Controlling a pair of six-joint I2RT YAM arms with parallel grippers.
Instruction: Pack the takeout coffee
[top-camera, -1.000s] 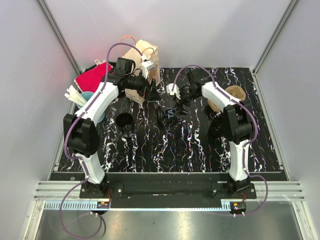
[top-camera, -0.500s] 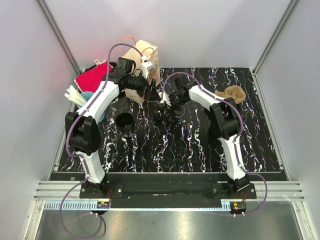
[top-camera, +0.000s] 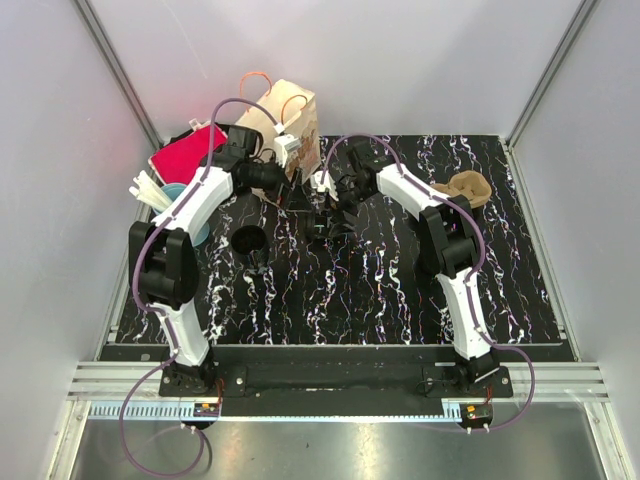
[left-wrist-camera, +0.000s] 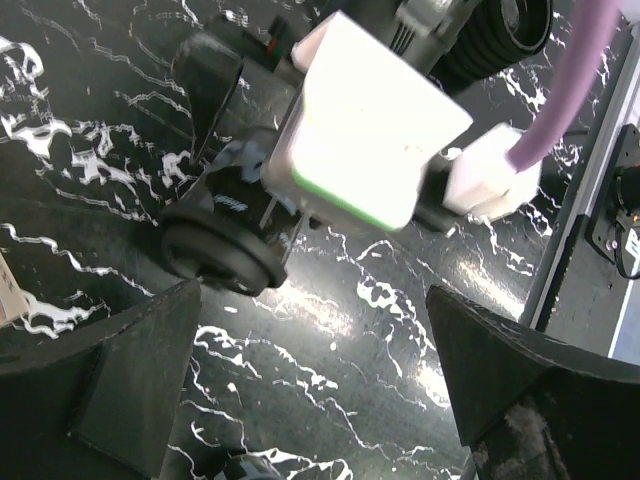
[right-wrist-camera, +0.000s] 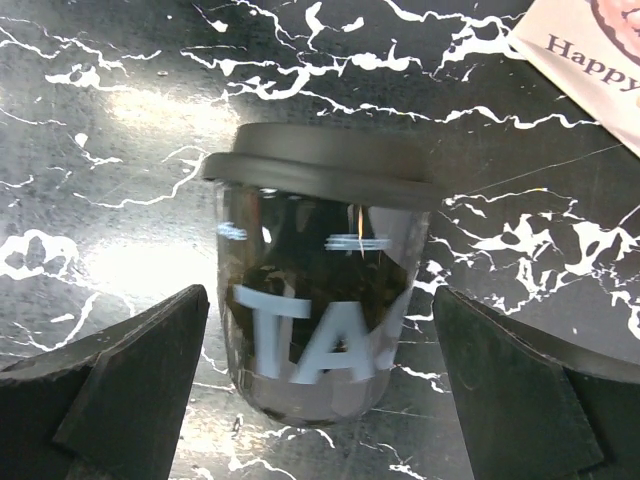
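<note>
A black takeout coffee cup (top-camera: 322, 226) with a black lid lies on its side on the marbled table, in front of a brown paper bag (top-camera: 287, 118) with handles. My right gripper (top-camera: 334, 208) is open with a finger on each side of the cup (right-wrist-camera: 318, 300), not touching it; white letters "TA" show on the cup. My left gripper (top-camera: 297, 193) is open and empty just left of the cup, well above the table. The left wrist view shows the cup's lid (left-wrist-camera: 222, 252) under the right wrist, beyond my open left gripper (left-wrist-camera: 320, 400).
A second black cup (top-camera: 248, 240) stands open to the left. A brown cup carrier (top-camera: 468, 188) lies at the back right. A red pouch (top-camera: 185, 155) and a blue bowl with white utensils (top-camera: 160, 195) sit at the back left. The bag's corner (right-wrist-camera: 590, 60) lies just beyond the lidded cup.
My right arm has swung left from near the carrier and brought its open gripper around the lying cup. My left gripper has moved down slightly.
</note>
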